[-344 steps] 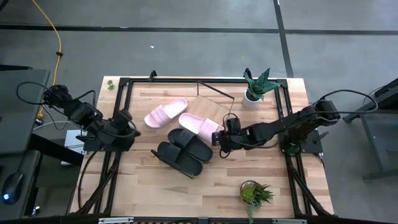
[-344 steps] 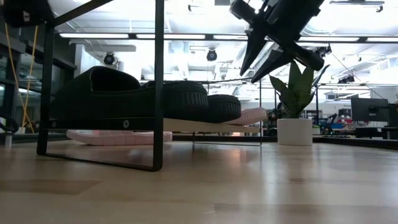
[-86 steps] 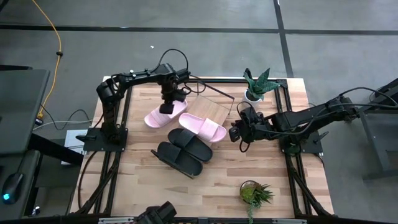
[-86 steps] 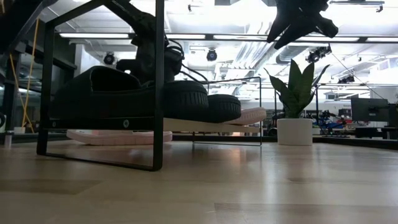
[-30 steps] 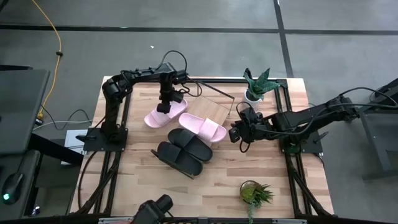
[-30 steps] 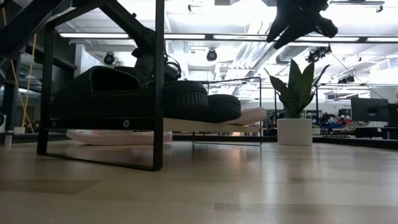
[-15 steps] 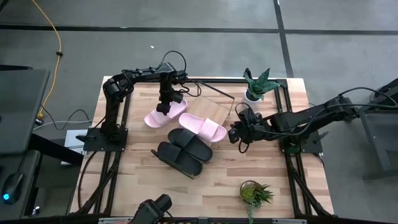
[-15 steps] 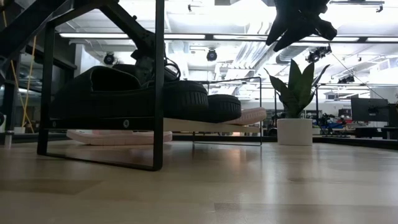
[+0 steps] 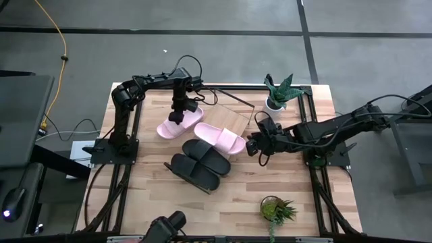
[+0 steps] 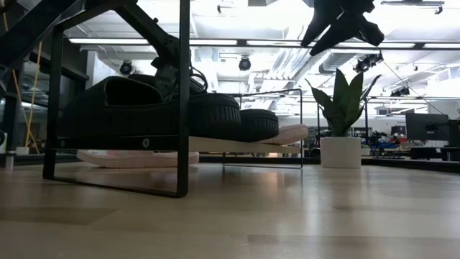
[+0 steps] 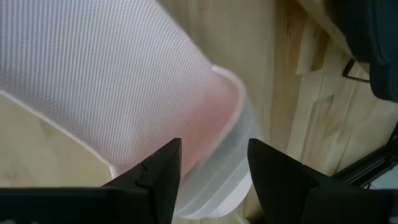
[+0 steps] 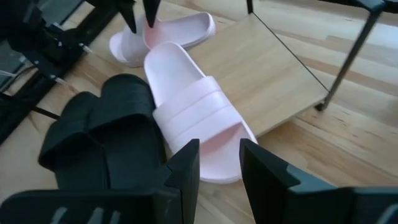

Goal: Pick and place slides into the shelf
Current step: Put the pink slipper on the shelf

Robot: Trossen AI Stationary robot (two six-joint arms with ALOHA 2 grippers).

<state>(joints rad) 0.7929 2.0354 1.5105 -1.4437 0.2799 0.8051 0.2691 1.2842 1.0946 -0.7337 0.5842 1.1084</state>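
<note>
Desk (image 9: 270, 182): light wooden top inside a black frame, carrying all items noted below.

Shelf (image 9: 233, 119): a pale board on thin black wire legs, standing near the far edge of the desk, centre. In the right wrist view the board (image 12: 273, 81) lies flat, with one pink slide partly over its near edge.

Black slides (image 9: 197, 164): two, side by side and touching, at the middle of the desk, toward the near side of the shelf. Seen also in the right wrist view (image 12: 102, 140).

Pink slide on the shelf edge (image 9: 220, 138): just beside the black pair, strap up, heel end on the board.

Second pink slide (image 9: 179, 122): lies on the desk toward the left of the shelf, close to the far edge.

Left gripper (image 9: 179, 111): directly over the second pink slide. Left wrist view shows the fingers (image 11: 155, 177) apart, straddling the slide's rim (image 11: 211, 143), not closed on it.

Right gripper (image 9: 251, 146): held above the desk just right of the pink slide on the shelf edge; fingers (image 12: 186, 165) apart, nothing between them.

Two potted plants: one at the far right corner (image 9: 278, 93), one near the near edge (image 9: 275, 209).
</note>
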